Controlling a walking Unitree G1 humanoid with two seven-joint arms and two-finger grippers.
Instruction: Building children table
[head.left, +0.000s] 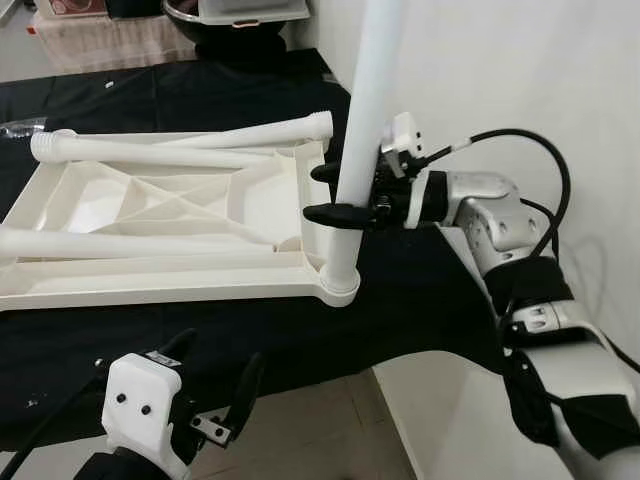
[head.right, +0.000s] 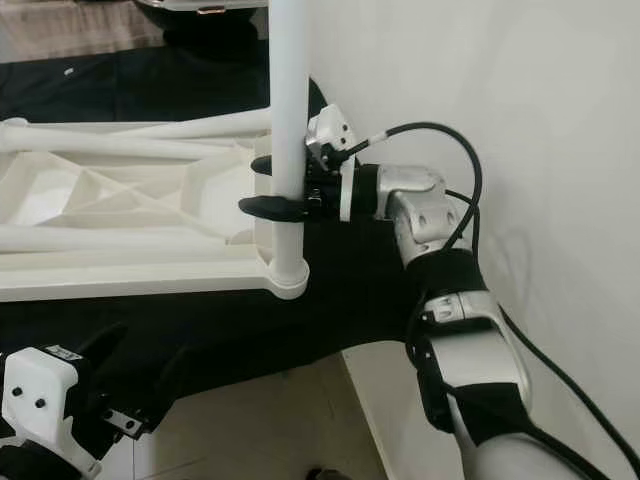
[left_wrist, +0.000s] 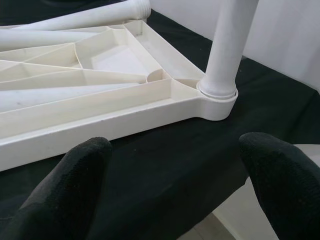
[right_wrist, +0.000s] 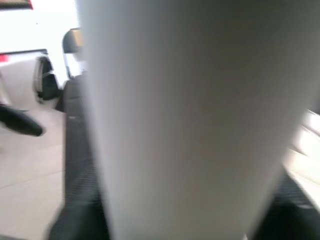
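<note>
Where the white tabletop (head.left: 150, 225) lies upside down on the black-covered bench (head.left: 420, 290), three loose legs (head.left: 150, 152) rest across its ribbed underside. At near left, the left gripper (head.left: 205, 395) hovers empty, fingers spread, above the bench edge. At right, the upright leg (head.left: 365, 110) stands in the near-right corner socket (head.left: 340, 285), with the right gripper (head.left: 330, 192) clamped around it. Risk: if the leg is tilted or only partly seated, pushing could jam it or slide the smooth plastic tabletop.
</note>
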